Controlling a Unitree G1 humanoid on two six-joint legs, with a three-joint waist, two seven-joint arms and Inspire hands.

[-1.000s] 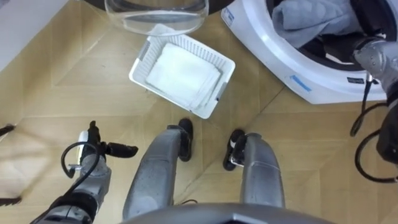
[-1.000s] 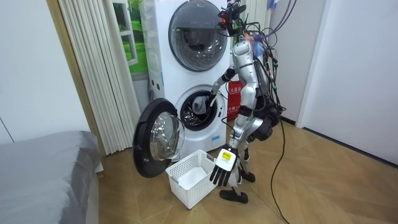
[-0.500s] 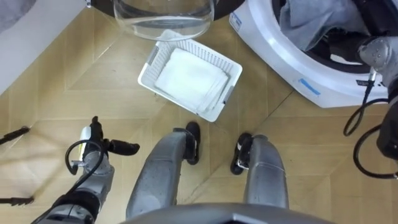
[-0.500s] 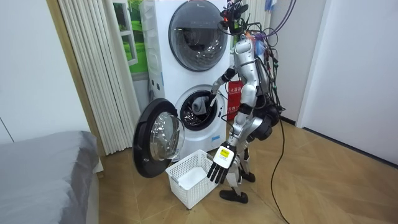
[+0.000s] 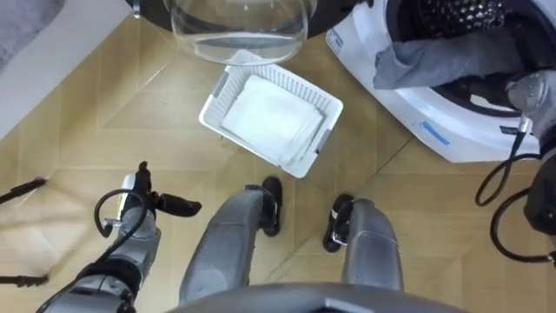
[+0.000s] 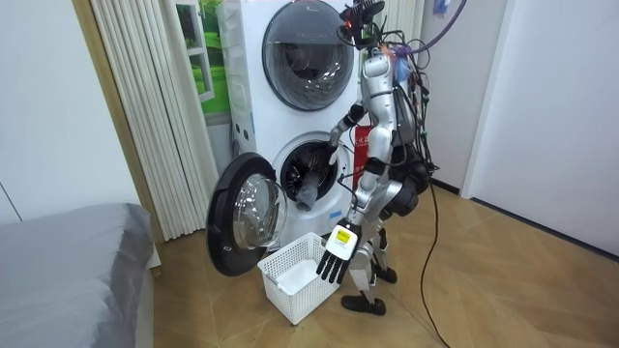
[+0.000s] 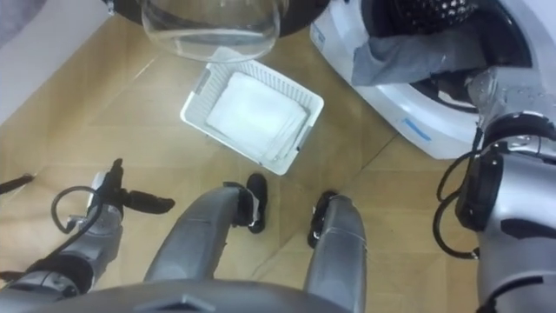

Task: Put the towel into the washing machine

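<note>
The towel (image 5: 434,56) is judged half loaded. It is draped over the washer (image 5: 432,132) lip, one end drooped outside and the other laid inside by the right hand (image 5: 532,89), whose grip cannot be told. Its long axis is run across the opening. A push inward is left. The left hand (image 6: 336,263) is hung released.

- white plastic basket (image 5: 215,96) on the floor, just in front of the robot's feet
- folded white cloth (image 5: 271,117) lying flat inside it
- wood parquet floor (image 5: 104,130)
- pale pleated curtain (image 6: 145,116) along the wall
- grey bed (image 6: 68,271) at the room view's left
</note>
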